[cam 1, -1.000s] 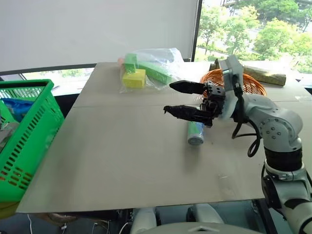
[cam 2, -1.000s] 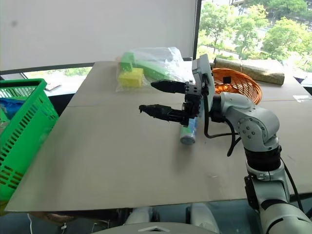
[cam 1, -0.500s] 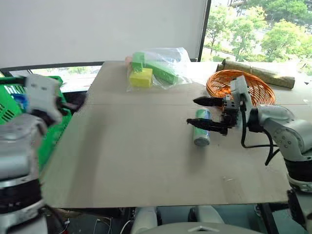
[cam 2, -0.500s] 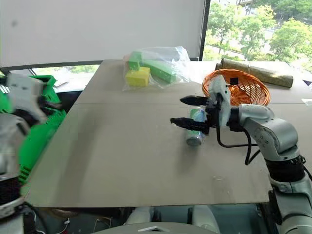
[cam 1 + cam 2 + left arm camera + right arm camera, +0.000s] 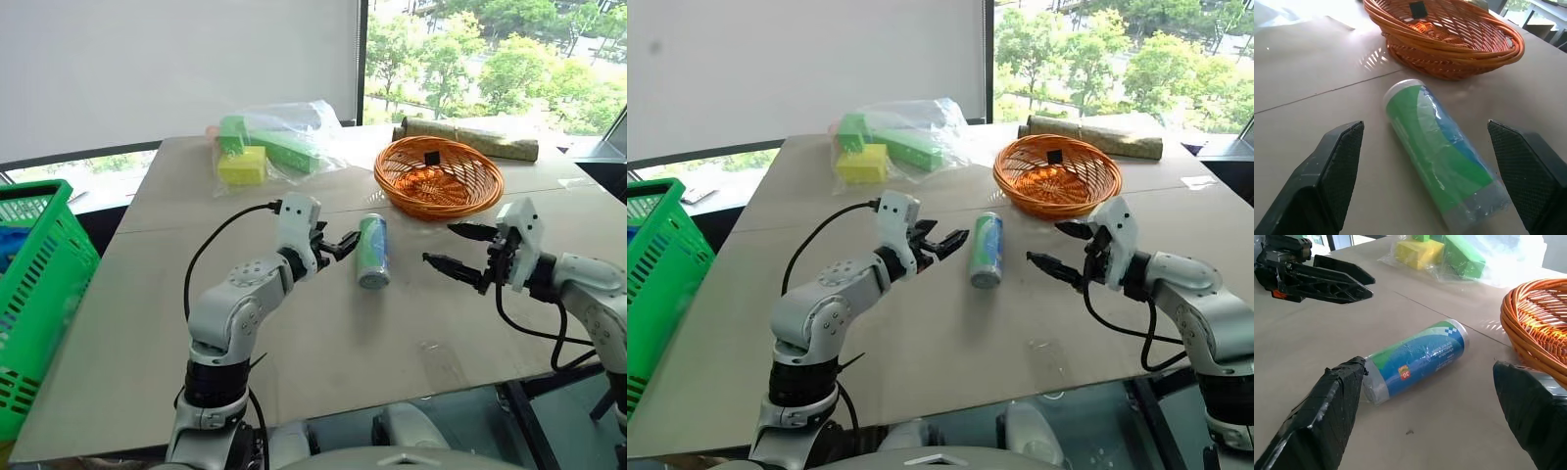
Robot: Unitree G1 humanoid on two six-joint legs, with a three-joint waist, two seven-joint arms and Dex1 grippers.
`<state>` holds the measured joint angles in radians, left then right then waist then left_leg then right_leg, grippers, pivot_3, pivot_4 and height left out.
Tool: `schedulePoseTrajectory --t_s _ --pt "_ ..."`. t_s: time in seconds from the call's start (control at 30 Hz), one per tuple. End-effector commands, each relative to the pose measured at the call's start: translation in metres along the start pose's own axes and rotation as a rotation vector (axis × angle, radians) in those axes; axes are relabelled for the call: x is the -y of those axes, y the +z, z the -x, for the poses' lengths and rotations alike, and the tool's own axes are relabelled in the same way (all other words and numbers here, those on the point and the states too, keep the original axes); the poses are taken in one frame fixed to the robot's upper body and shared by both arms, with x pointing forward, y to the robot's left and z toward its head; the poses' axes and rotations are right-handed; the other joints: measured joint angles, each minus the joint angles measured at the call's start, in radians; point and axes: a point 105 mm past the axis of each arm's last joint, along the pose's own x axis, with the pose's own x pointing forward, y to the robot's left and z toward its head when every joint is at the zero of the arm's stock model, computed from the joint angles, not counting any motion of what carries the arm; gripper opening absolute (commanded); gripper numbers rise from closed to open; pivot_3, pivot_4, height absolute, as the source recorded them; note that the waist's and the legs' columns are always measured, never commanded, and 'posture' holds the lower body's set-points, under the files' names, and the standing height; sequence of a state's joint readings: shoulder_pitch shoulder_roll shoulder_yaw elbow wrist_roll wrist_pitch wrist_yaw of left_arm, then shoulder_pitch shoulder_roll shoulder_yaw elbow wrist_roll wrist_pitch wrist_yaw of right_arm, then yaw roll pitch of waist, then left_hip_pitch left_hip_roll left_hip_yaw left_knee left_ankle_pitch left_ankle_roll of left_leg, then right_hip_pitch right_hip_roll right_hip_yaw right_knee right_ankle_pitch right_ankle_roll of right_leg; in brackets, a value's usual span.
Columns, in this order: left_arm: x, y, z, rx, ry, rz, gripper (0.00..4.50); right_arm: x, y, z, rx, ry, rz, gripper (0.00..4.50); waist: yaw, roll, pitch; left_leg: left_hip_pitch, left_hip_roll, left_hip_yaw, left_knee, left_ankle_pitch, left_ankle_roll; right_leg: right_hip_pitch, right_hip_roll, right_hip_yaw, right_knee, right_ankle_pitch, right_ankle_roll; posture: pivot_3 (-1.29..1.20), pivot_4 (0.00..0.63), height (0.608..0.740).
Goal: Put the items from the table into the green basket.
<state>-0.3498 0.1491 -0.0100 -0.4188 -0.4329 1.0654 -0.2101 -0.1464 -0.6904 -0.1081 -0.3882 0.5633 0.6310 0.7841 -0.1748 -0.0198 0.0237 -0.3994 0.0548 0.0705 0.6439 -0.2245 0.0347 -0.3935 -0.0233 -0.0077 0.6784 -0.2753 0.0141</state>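
A slim green, blue and white can [image 5: 372, 250] lies on its side on the beige table [image 5: 323, 343], between my two grippers. My left gripper [image 5: 341, 245] is open just to the can's left, its fingers pointing at the can without touching it. To the can's right, my right gripper [image 5: 439, 244] is open a short gap away and faces the can. The left wrist view has the can [image 5: 1442, 152] lying ahead between the spread fingers [image 5: 1332, 166]. The green basket [image 5: 29, 284] stands off the table's left edge.
An orange wicker bowl [image 5: 438, 176] with a small dark thing in it sits just behind the can and the right gripper. A clear bag of green and yellow blocks [image 5: 269, 147] lies at the back left. A rolled brown bundle [image 5: 470, 139] lies along the far edge.
My left arm has swung from the basket side across the table to the can's left. The right gripper has drawn back from over the can to its right and lower. The view has shifted.
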Motion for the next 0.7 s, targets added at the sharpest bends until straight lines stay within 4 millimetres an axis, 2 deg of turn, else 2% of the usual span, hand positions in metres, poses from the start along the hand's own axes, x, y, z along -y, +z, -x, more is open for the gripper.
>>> schedulePoseTrajectory --t_s 0.03,0.1,0.23,0.4,0.53,0.6,0.7 --pt "0.021 -0.003 -0.006 -0.025 -0.066 0.031 4.14 -0.006 0.014 0.01 0.043 0.0 0.044 4.5 -0.008 0.0 0.0 0.0 0.0 0.0 0.0 0.0 0.0 0.0 -0.001 0.0 0.0 0.0 0.0 -0.32 0.0 0.74" --pt "0.024 -0.009 -0.011 -0.062 -0.07 0.032 4.14 -0.008 0.01 0.014 0.02 -0.004 0.053 4.5 -0.021 0.0 0.0 0.0 -0.001 0.001 0.0 0.0 0.0 0.0 -0.002 0.001 0.0 0.0 0.001 -0.34 0.0 0.74" --pt "0.009 -0.018 -0.024 -0.107 0.042 0.042 4.14 -0.008 0.006 0.02 0.006 -0.032 0.055 4.5 -0.052 -0.001 0.0 0.0 -0.002 0.001 0.0 0.0 0.0 0.001 -0.002 0.001 0.0 0.0 0.002 -0.36 0.0 0.74" --pt "-0.001 -0.046 -0.037 -0.24 0.165 -0.013 4.14 -0.01 0.004 0.023 0.006 -0.056 0.055 4.5 -0.091 -0.001 0.0 0.001 -0.002 0.001 0.0 0.0 0.0 0.001 -0.002 0.002 0.0 -0.001 0.002 -0.39 0.0 0.74" --pt "0.014 -0.06 -0.045 -0.295 0.128 0.027 4.14 -0.016 0.003 0.025 0.005 -0.051 0.055 4.5 -0.112 -0.001 0.0 0.003 -0.002 0.0 0.0 0.0 0.0 0.003 -0.003 0.001 -0.001 -0.001 0.003 -0.41 0.0 0.74" --pt "0.012 -0.069 -0.047 -0.335 0.148 0.006 4.14 -0.019 0.001 0.027 -0.016 -0.042 0.063 4.5 -0.119 -0.001 0.0 0.006 -0.002 -0.001 0.0 0.0 0.0 0.007 -0.004 -0.001 -0.002 -0.001 0.003 -0.42 0.0 0.74" --pt "0.007 -0.072 -0.048 -0.343 0.179 0.017 4.14 -0.019 0.0 0.028 -0.024 -0.042 0.074 4.5 -0.143 -0.002 0.001 0.006 -0.002 -0.002 0.0 0.0 0.0 0.008 -0.004 -0.001 -0.002 -0.001 0.003 -0.42 0.0 0.74"
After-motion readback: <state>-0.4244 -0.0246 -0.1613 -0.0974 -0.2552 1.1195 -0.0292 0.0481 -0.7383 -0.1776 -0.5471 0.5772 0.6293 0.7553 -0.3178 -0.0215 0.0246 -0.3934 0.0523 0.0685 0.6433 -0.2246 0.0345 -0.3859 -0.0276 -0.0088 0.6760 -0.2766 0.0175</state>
